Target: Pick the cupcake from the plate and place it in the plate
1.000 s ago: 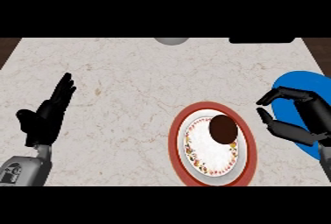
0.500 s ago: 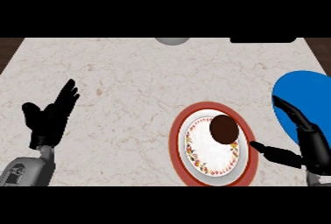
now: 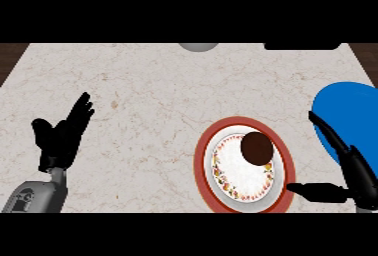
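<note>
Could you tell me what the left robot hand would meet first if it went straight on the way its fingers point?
The left robot hand points up and slightly right over bare counter; the way looks free.

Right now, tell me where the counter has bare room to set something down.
The widest bare stretch lies between the left hand and the red-rimmed plate, running up the counter. It is crowded at the right: the cupcake, the right hand and the blue plate sit close together.

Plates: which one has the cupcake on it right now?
The red-rimmed plate with the white, patterned centre holds the cupcake. The plain blue plate at the right edge has none on its visible part; the right hand overlaps it.
</note>
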